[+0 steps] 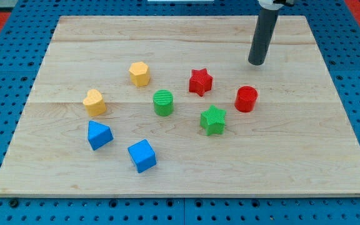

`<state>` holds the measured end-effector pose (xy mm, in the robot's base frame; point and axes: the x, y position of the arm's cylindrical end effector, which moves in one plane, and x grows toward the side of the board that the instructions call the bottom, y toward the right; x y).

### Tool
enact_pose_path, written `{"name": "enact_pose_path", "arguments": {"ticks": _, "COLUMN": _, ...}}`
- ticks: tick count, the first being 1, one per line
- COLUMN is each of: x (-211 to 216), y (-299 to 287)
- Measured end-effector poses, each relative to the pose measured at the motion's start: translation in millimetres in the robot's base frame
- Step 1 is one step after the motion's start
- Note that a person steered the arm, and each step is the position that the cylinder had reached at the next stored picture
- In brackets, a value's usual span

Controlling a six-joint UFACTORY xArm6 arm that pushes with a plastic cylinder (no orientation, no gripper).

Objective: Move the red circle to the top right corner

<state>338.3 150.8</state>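
The red circle (246, 99) is a short red cylinder on the wooden board (186, 37), right of centre. My tip (256, 63) stands above it in the view, slightly to its right, with a clear gap between them. The rod comes down from the view's top edge. The board's top right corner lies up and to the right of my tip.
A red star (200, 82) sits left of the red circle and a green star (213, 120) below-left of it. A green cylinder (163, 102), yellow hexagon (140, 74), yellow block (94, 102) and two blue blocks (99, 135) (142, 155) lie further left.
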Motion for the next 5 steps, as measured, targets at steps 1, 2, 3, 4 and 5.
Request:
{"name": "enact_pose_path", "arguments": {"ticks": 1, "x": 0.8, "y": 0.0}}
{"name": "enact_pose_path", "arguments": {"ticks": 2, "x": 0.8, "y": 13.0}}
{"name": "enact_pose_path", "arguments": {"ticks": 3, "x": 28.8, "y": 20.1}}
{"name": "enact_pose_path", "arguments": {"ticks": 4, "x": 76.9, "y": 10.9}}
{"name": "enact_pose_path", "arguments": {"ticks": 5, "x": 122.6, "y": 20.4}}
